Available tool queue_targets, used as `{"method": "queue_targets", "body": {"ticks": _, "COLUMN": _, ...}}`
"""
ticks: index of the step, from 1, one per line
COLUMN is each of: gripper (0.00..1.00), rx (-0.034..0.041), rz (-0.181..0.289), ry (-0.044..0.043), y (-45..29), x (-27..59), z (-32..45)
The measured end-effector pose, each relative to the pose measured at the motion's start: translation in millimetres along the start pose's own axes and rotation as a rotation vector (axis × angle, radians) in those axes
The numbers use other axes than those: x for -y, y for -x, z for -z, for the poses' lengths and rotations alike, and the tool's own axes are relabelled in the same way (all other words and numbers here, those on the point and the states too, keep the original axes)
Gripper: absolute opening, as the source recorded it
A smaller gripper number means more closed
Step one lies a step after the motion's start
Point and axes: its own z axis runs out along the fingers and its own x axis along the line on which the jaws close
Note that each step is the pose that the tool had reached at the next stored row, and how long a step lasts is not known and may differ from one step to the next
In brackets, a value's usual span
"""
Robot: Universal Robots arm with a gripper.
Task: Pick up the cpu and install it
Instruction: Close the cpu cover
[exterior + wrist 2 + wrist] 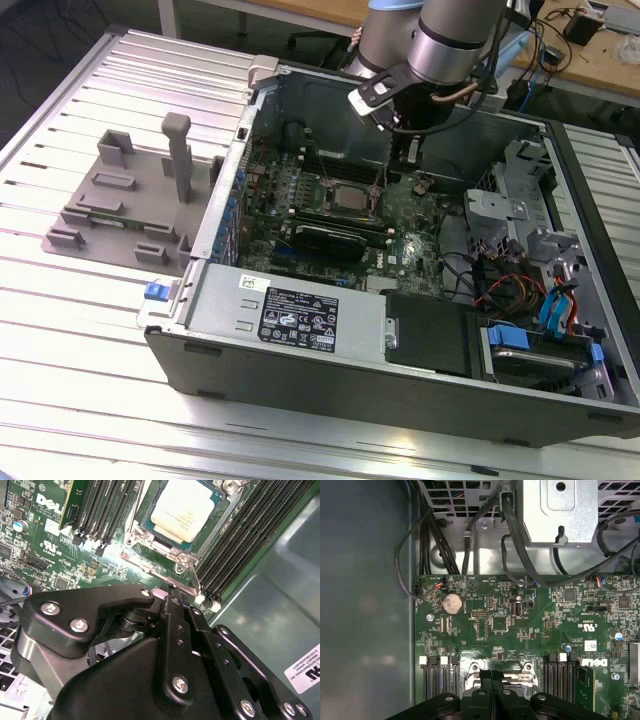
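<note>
The cpu (182,507) already lies in the socket (146,547) on the green board (520,625), inside the open computer case (300,330) on the counter (80,330). In my judgement the pick-and-place part is done and the work is at the seating stage.

In both wrist views the tool (171,589) hangs just above the board, near the socket's edge and clear of the chip. Its fingers are pressed together with nothing between them.

I cannot tell whether the metal clamp frame and its thin lever (193,577) are locked. As I read it, any further move calls for a light touch straight down, keeping off the memory slots (107,505) either side.

The chip lies flat with its silvery plate facing up. It is square, so it has no real long axis. Its edges line up with the socket frame and run parallel to the memory slots.

The grey holder (120,200) lies on the counter, outside the case on the exterior view's left.
</note>
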Motion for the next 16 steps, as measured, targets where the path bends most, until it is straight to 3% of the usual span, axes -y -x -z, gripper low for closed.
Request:
{"method": "queue_targets", "body": {"ticks": 2, "gripper": 0.11, "rx": 0.0001, "rz": 0.0, "ry": 0.0, "y": 0.0, "x": 2.3, "z": -0.2}}
{"method": "queue_targets", "body": {"ticks": 10, "gripper": 0.11, "rx": 0.0001, "rz": 0.0, "ry": 0.0006, "y": 1.0, "x": 27.1, "z": -2.0}}
{"method": "queue_targets", "body": {"ticks": 14, "gripper": 0.11, "rx": 0.0001, "rz": 0.0, "ry": 0.0005, "y": 12.6, "x": 36.1, "z": -4.3}}
{"method": "queue_targets", "body": {"ticks": 16, "gripper": 0.11, "rx": 0.0001, "rz": 0.0, "ry": 0.0005, "y": 13.0, "x": 37.2, "z": -4.3}}
